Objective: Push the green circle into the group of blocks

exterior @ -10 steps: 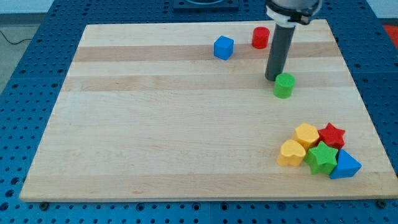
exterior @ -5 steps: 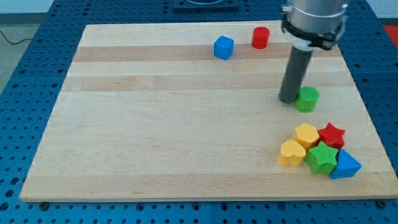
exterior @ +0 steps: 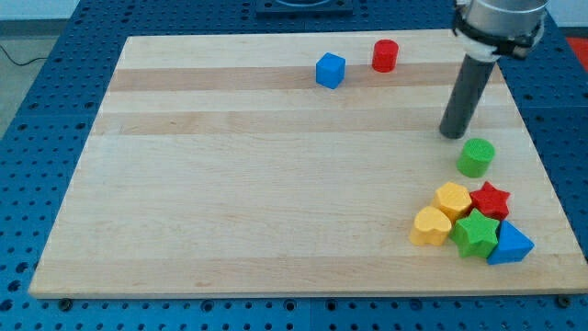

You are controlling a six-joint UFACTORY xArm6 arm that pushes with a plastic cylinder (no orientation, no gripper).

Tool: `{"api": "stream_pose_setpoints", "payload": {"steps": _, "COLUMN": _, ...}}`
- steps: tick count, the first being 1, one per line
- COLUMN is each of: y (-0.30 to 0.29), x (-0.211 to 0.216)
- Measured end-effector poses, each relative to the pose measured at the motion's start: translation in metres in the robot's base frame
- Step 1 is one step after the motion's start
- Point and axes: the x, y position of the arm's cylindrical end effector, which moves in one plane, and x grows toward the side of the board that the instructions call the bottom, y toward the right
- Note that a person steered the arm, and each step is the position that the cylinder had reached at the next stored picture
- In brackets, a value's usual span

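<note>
The green circle (exterior: 476,157) lies on the wooden board (exterior: 276,184) at the view's right, a short way above the group of blocks. The group holds a yellow hexagon (exterior: 453,199), a red star (exterior: 491,199), a yellow heart (exterior: 429,225), a green star (exterior: 476,232) and a blue triangle (exterior: 509,245). My tip (exterior: 452,134) stands just above and to the left of the green circle, with a small gap between them.
A blue cube (exterior: 330,70) and a red cylinder (exterior: 385,55) sit near the board's top edge, to the left of the rod. The board's right edge runs close to the green circle and the group.
My tip moved to the view's right and slightly up. The green circle slid right and down, closer to the group; the tip now stands a little off it.
</note>
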Motion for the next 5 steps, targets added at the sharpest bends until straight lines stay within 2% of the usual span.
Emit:
{"api": "stream_pose_setpoints", "payload": {"steps": 1, "y": 0.019, "x": 0.009}}
{"api": "stream_pose_setpoints", "payload": {"steps": 3, "y": -0.008, "x": 0.049}}
{"api": "stream_pose_setpoints", "payload": {"steps": 5, "y": -0.016, "x": 0.056}}
